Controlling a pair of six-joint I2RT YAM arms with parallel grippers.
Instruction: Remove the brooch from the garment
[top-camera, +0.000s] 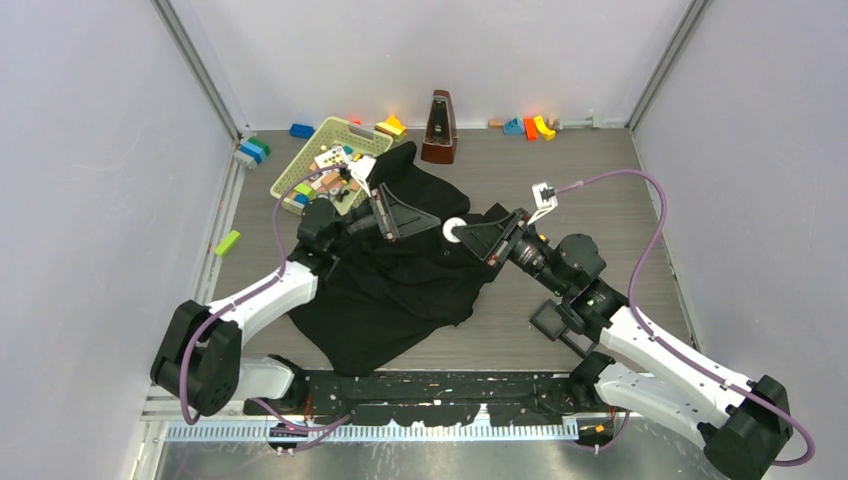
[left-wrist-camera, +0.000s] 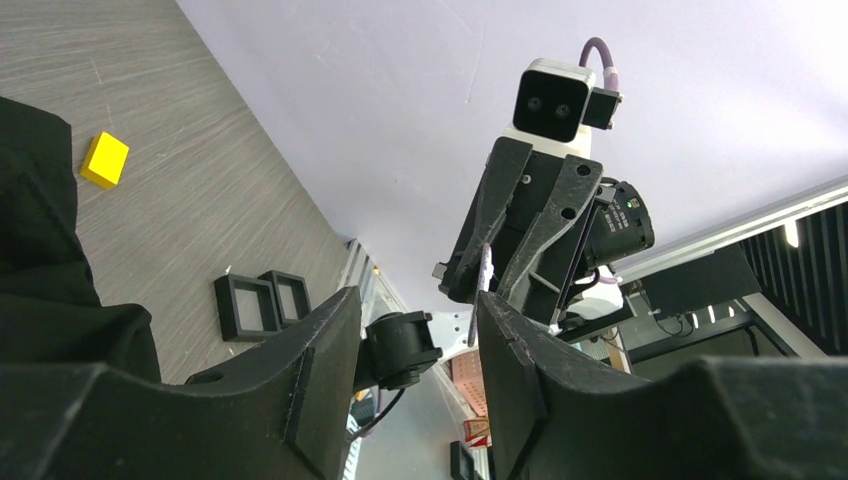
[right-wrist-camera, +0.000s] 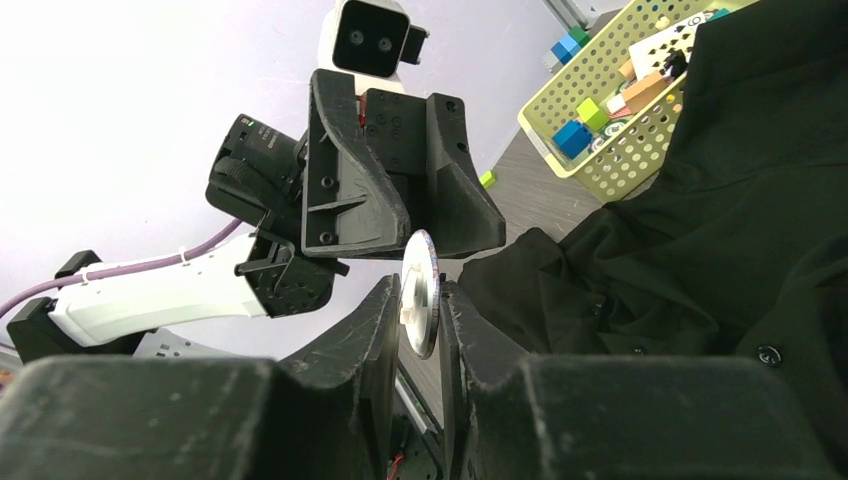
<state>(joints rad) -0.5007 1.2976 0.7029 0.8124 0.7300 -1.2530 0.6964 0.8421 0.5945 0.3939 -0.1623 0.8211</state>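
While the basket holds toy blocks, right hand clamps the brooch, left hand apart.

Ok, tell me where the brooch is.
Top view, middle: the brooch is clamped in the right gripper, beside the left gripper, over the garment.

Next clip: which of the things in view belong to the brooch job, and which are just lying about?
Job: brooch, gripped in the right pincer; black garment; left pincer, open.

Lying about: basket of toys, metronome, green block, yellow block, two black square trays.
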